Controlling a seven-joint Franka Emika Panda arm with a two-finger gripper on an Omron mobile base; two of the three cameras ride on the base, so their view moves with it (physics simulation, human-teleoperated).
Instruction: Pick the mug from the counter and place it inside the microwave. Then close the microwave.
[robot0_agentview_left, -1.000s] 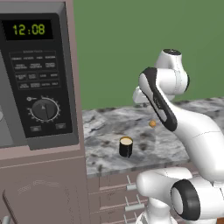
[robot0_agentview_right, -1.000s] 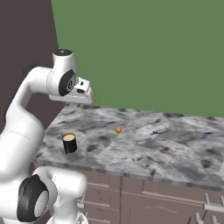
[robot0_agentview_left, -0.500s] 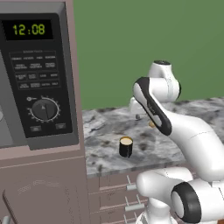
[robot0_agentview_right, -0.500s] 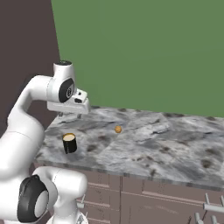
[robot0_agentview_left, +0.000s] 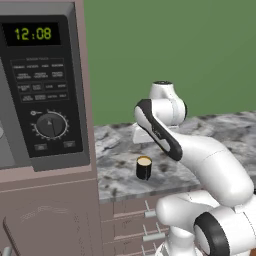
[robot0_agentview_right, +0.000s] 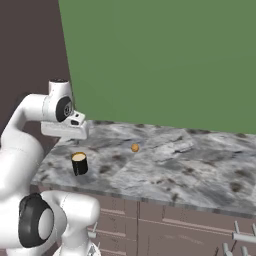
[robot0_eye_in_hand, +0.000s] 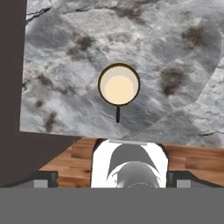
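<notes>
While the tool (robot0_agentview_right: 65, 131) hangs with its jaws spread wide and nothing held, the mug (robot0_eye_in_hand: 119, 85) stands upright on the table (robot0_agentview_right: 200, 165) almost straight below it, its thin handle pointing back toward the robot.

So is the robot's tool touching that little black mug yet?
Apart. In the right base view the tool hangs above the mug, with bare counter showing between them.
</notes>
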